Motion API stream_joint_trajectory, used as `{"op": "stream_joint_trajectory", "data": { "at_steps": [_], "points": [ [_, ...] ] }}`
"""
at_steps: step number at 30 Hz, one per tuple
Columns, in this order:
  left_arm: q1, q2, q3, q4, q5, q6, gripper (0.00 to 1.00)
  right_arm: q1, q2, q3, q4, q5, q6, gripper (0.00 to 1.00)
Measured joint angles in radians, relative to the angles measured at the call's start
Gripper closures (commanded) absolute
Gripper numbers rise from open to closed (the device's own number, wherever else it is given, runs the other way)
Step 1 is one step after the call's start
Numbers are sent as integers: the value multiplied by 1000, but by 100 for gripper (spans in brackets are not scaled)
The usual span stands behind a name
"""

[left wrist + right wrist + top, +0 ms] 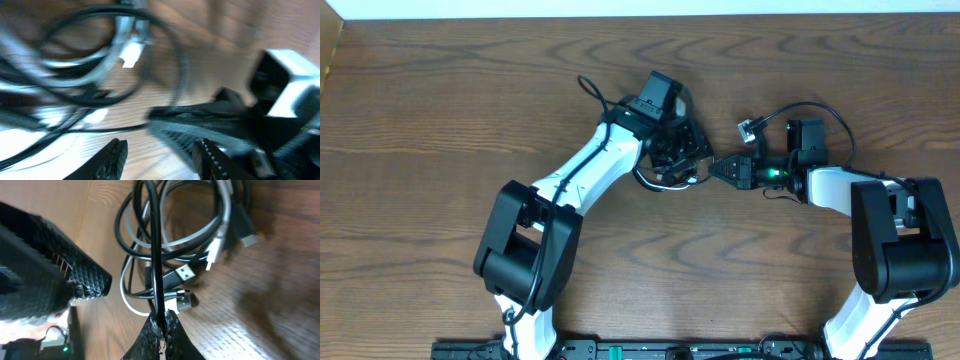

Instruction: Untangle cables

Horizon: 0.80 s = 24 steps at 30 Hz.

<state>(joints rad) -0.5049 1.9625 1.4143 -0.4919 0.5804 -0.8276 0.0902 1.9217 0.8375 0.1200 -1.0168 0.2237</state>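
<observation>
Item: cable bundle (pixel 660 182), two black cords and one white, looped together on the counter (pixel 440 100) between the two arms, with USB plugs (pixel 186 273) showing among the loops. Step in hand, by judgement: first separation, one strand picked out of the knot. State of right tool (pixel 162 325): pressed together, pinching a single black cable (pixel 156 265) that runs straight across the loops. State of left tool (pixel 160 152): spread, nothing between its fingers, poised over the bundle close to the right tool. Next move likely calls for a slow pull of the pinched strand away from the loops while the left tool pins the rest. Probable snag point: the white cable (pixel 225 220).
</observation>
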Motion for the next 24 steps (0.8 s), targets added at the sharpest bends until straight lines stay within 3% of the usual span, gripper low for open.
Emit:
{"op": "stream_joint_trajectory", "data": {
  "at_steps": [6,18,24],
  "points": [
    [32,0,-1,-172,-145,17,53,0,0,0,-24,53,0,99],
    [16,0,-82,-109,-277,-7,46,0,0,0,-31,76,0,99],
    [4,11,-90,-113,-288,-9,66,0,0,0,-31,83,0,99]
  ]
}}
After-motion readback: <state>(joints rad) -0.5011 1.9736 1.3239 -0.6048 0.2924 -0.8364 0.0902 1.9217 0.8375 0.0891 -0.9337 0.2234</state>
